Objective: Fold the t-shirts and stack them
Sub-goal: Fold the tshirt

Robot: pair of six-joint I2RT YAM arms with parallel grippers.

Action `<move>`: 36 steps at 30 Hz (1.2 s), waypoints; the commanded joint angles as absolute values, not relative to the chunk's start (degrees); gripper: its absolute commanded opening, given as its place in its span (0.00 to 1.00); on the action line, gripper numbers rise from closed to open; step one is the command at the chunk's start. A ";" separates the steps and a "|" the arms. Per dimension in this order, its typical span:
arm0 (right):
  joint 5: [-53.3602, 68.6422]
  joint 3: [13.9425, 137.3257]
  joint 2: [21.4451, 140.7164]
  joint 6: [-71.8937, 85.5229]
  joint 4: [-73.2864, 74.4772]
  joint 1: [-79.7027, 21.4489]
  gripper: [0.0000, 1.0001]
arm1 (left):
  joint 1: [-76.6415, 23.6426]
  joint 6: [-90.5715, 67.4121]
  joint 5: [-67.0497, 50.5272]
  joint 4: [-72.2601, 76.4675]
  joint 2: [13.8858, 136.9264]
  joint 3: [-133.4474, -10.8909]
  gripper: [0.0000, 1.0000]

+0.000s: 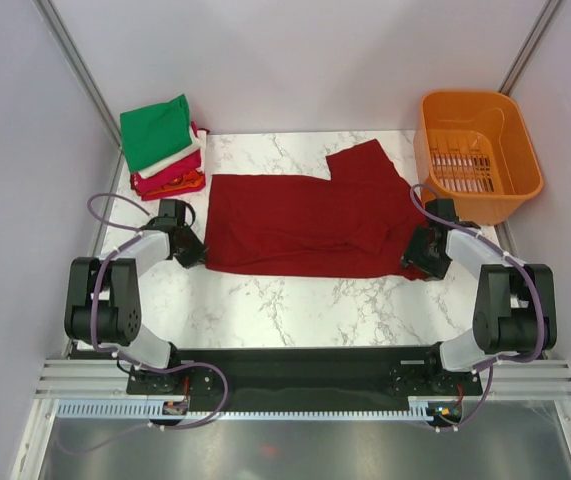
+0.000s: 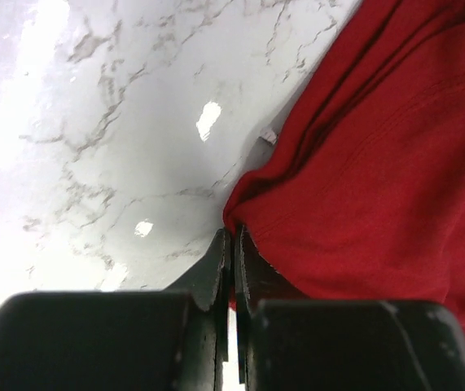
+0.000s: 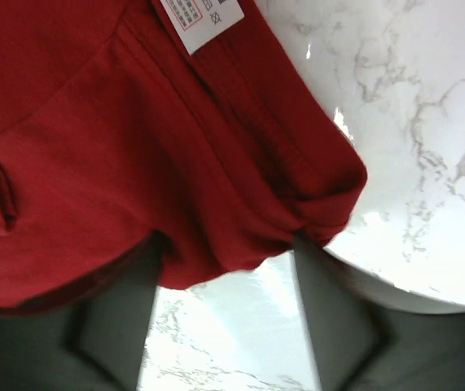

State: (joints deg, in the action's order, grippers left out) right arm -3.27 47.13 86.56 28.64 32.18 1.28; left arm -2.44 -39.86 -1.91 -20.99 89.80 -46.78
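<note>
Dark red t-shirt, flat on the table: one near corner is pinched by the closed left gripper, the other is straddled by the right gripper, jaws apart; closure is advised before an even lift.

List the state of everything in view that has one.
dark red t-shirt, laid out flat, not stacked
folded t-shirt stack, piled, green on top
orange basket, upright, nothing inside
left tool, shut on the shirt's near corner
right tool, open, astride its other near corner
</note>
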 commanded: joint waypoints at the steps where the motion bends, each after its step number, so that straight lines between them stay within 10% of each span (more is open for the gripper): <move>1: -6.41 47.90 84.38 28.12 33.92 1.58 0.78 | -2.72 -41.31 1.91 -19.95 83.53 -43.69 0.02; 10: -13.09 47.11 81.48 30.41 35.33 1.58 0.71 | -2.20 -41.13 4.04 -24.87 74.18 -40.52 0.02; 18: -15.21 46.93 79.45 31.38 35.59 2.63 0.92 | -1.58 -40.78 4.04 -26.10 73.65 -40.78 0.02; 33: -8.62 43.77 85.08 30.67 30.24 4.48 0.59 | -0.70 -40.25 2.99 -26.28 74.18 -41.13 0.02; 36: -8.44 43.77 85.34 30.32 29.88 5.01 0.35 | -0.44 -40.25 2.64 -26.28 74.18 -41.04 0.02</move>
